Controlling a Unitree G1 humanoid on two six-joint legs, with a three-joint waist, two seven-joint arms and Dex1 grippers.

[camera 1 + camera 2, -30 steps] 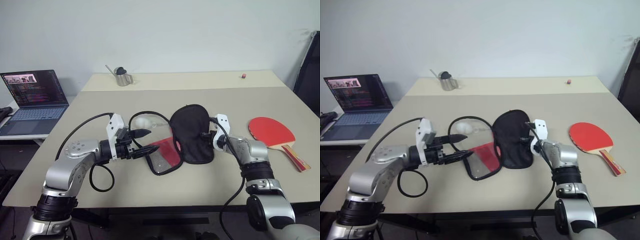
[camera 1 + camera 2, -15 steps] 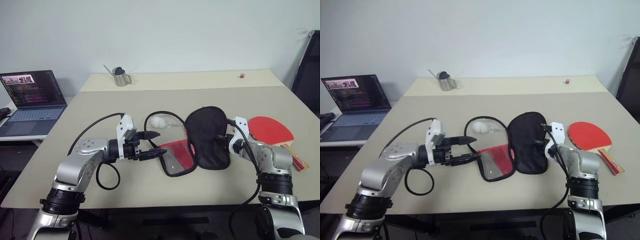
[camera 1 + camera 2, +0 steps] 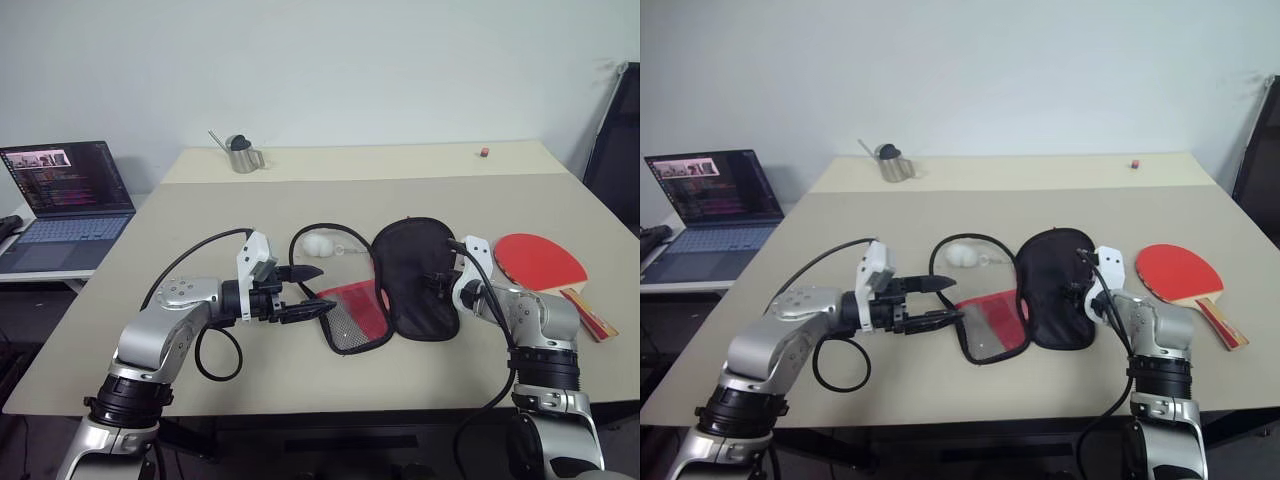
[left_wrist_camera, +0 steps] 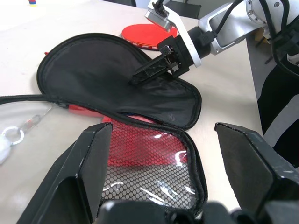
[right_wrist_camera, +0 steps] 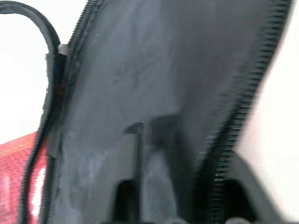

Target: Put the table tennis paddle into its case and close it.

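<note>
Rigid red-faced table tennis paddle (image 3: 541,262) with wooden handle lies flat, likely best grasped by that handle; both end effectors stand apart, empty.

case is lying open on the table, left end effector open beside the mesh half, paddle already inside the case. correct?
Not quite. The paddle is not inside the case; it lies on the table beyond the black open flap, on the robot's right, as the left eye view shows. The rest stands: the case lies open, and the left end effector is open beside the mesh half.
</note>
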